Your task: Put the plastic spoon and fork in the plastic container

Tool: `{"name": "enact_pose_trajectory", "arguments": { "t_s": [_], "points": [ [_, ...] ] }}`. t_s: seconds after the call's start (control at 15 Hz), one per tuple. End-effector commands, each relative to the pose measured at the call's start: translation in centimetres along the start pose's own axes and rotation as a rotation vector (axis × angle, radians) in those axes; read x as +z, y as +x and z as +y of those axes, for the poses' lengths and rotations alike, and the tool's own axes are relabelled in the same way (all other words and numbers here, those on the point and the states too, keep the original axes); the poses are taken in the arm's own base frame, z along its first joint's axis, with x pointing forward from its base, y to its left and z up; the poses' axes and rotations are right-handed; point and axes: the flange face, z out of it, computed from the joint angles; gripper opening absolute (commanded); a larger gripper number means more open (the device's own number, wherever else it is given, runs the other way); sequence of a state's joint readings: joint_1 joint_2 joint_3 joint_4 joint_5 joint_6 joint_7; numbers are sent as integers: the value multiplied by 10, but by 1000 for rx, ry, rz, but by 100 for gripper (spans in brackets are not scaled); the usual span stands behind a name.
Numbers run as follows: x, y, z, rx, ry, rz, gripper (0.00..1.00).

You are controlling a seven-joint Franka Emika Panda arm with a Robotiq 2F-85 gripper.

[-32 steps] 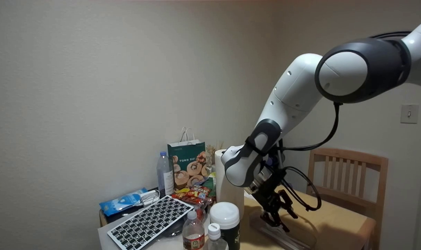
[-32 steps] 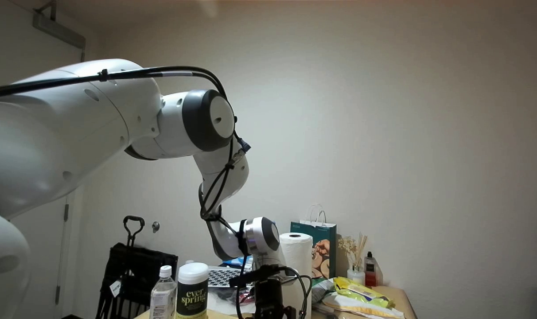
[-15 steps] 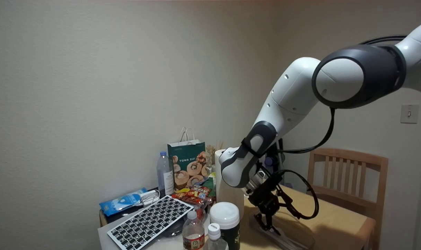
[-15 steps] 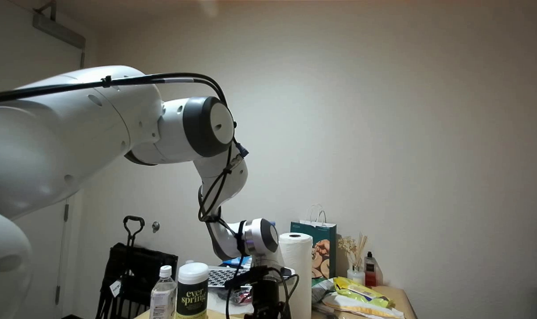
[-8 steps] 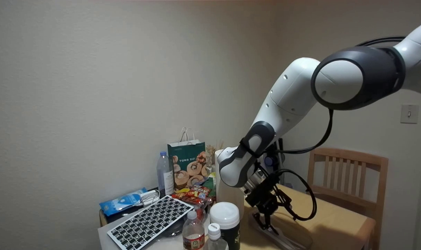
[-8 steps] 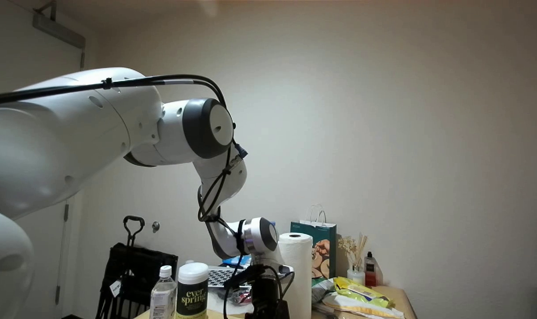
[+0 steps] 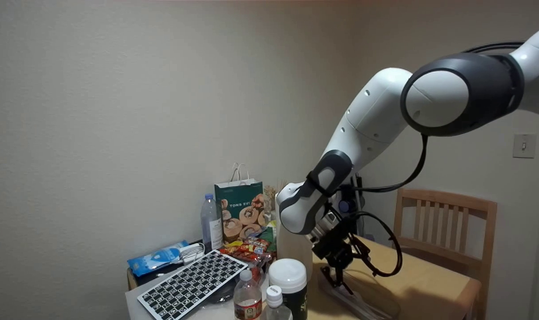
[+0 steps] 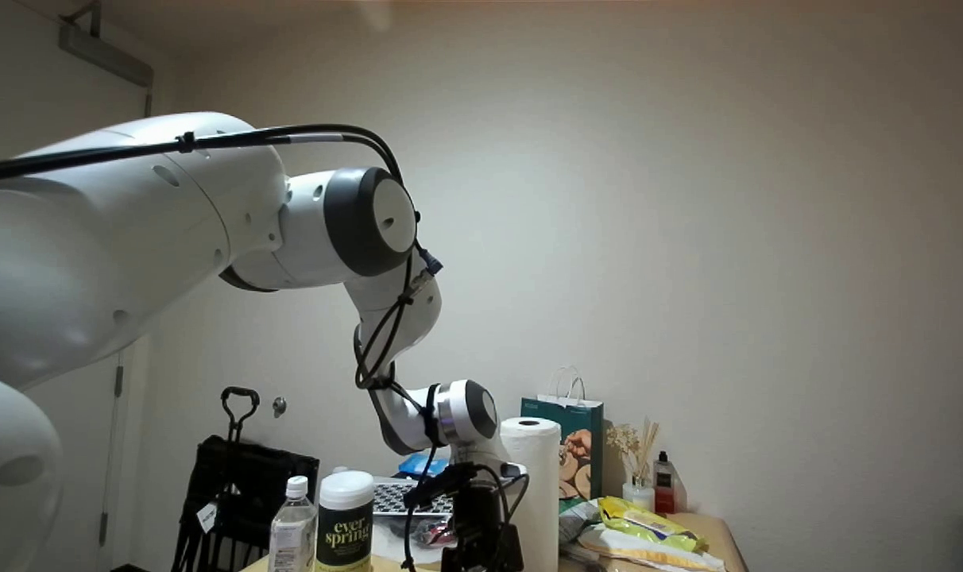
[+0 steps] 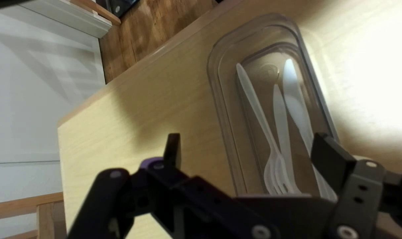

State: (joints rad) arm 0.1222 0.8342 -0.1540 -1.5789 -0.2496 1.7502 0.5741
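The clear plastic container (image 9: pixel 231 139) lies on the table below my gripper (image 9: pixel 249 144); its near end is hidden behind the gripper. Inside it rests the white plastic fork (image 9: pixel 274 166), tines toward the gripper. A serrated plastic knife (image 9: pixel 295 96) lies along the right side. Between them is a slim white piece (image 9: pixel 281 116) with its lower end partly under the fork head; I cannot tell its kind. No spoon can be made out. The jaws stand wide apart with nothing held, the right finger (image 9: pixel 332 159) over the container's right side. In an exterior view the gripper (image 7: pixel 338 282) hovers above the container (image 7: pixel 363 306).
A paper-towel roll (image 8: pixel 533 445) and a lidded canister (image 8: pixel 345 508) stand near the arm. Bottles (image 7: pixel 247 293), a checkered board (image 7: pixel 194 284) and snack packets (image 7: pixel 251 249) crowd the table's other part. A wooden chair (image 7: pixel 447 213) is at the table's end.
The gripper first lowered and shifted left in an exterior view. Over the last half second the arm has risen slightly. The jaws remain open.
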Motion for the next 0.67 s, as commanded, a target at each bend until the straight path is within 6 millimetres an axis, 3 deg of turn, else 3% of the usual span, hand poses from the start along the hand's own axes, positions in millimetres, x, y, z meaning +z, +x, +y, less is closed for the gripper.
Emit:
{"name": "enact_pose_trajectory", "arguments": {
  "t_s": [0.0, 0.27, 0.33, 0.6],
  "points": [
    [-27, -12, 19, 8, 4, 48, 100],
    [-49, -16, 31, 14, 22, 42, 100],
    [-43, -8, 22, 19, 32, 52, 100],
    [-48, -10, 26, 22, 33, 50, 100]
  ]
}}
